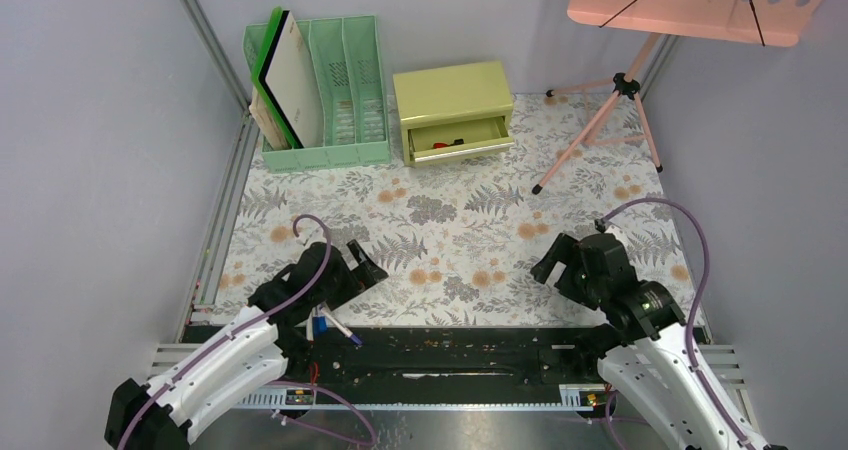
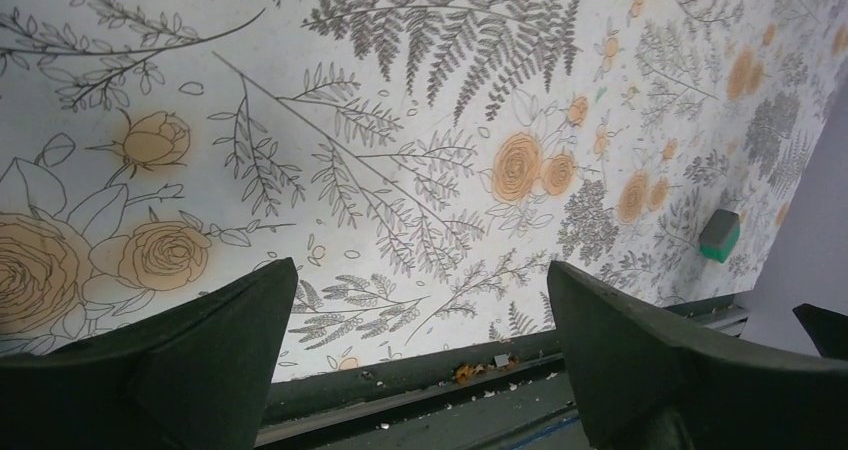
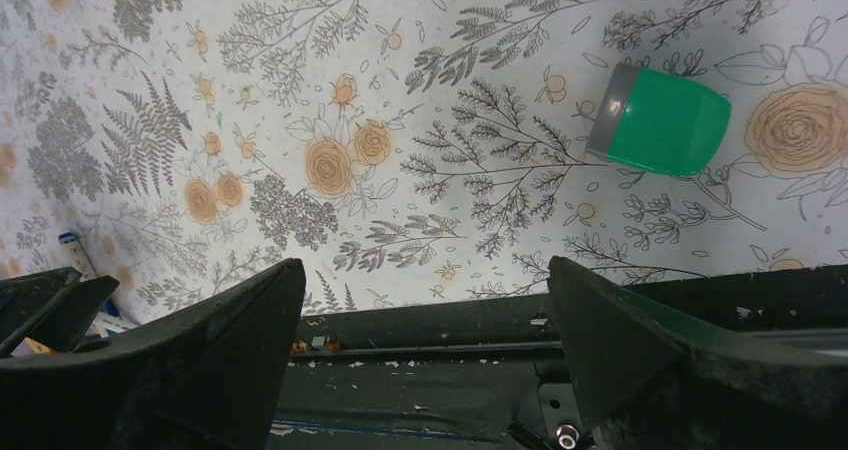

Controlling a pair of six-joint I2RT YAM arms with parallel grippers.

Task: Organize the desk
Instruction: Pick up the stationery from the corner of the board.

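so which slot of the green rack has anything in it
The leftmost slot of the rack: white and green boards lean in it, while the slots to its right look empty.

Three plain pale-grey walls [image 1: 100, 120] are closing in the scene, while a pink perforated tripod stand [image 1: 690, 10] is standing at far right.

Pink stand panel [image 1: 690, 5], upper right, was cut off by the top edge. Open drawer [image 1: 458, 137] contents were too small to identify. Blue-and-white items [image 1: 330, 325], lower left at the near edge of the bench [image 1: 450, 230], were partly hidden by the left arm [image 1: 215, 360].
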